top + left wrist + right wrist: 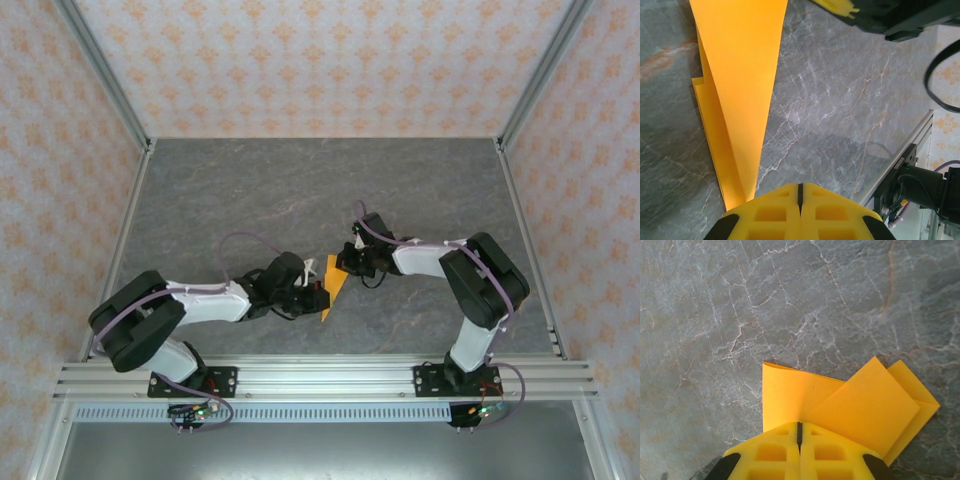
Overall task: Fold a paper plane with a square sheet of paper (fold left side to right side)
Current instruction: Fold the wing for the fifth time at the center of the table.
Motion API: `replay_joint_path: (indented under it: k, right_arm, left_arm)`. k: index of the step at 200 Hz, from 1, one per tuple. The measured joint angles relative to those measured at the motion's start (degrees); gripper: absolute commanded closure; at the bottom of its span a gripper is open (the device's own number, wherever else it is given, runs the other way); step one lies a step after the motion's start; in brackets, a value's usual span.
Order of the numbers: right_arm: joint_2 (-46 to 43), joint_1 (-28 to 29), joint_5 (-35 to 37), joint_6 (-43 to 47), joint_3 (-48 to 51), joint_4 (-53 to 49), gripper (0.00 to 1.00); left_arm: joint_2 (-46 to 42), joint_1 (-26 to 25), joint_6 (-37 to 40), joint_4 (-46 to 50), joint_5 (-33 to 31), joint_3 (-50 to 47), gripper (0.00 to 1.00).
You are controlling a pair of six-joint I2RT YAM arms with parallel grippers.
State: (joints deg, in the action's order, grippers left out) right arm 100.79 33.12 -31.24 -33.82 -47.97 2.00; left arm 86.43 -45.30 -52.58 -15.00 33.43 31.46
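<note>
Stone tabletop point(300, 190), left claw point(318, 297), right claw point(343, 262) angled inward, seemingly pinching paper point(333, 285)

High rear overview; two close, downward wrist views sharing paper point(740, 75)

Bright, even overhead light, faint soft shadows, sharp focus throughout.

Matt orange paper point(790, 395); veined stone-look table point(740, 315)
</note>
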Motion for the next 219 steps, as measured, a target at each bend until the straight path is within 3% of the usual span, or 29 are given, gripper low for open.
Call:
replay_joint_path:
  k: [43, 219]
  right_arm:
    - [0.09, 0.26, 0.63, 0.17, -0.72, -1.2, 0.95]
    - [0.96, 0.61, 1.49, 1.53, -3.02, -4.9, 0.95]
  left_arm:
    - [4.96, 0.0, -0.44, -1.05, 1.09, 0.33, 1.0]
    - [4.42, 0.0, -0.35, -1.22, 0.59, -1.55, 1.0]
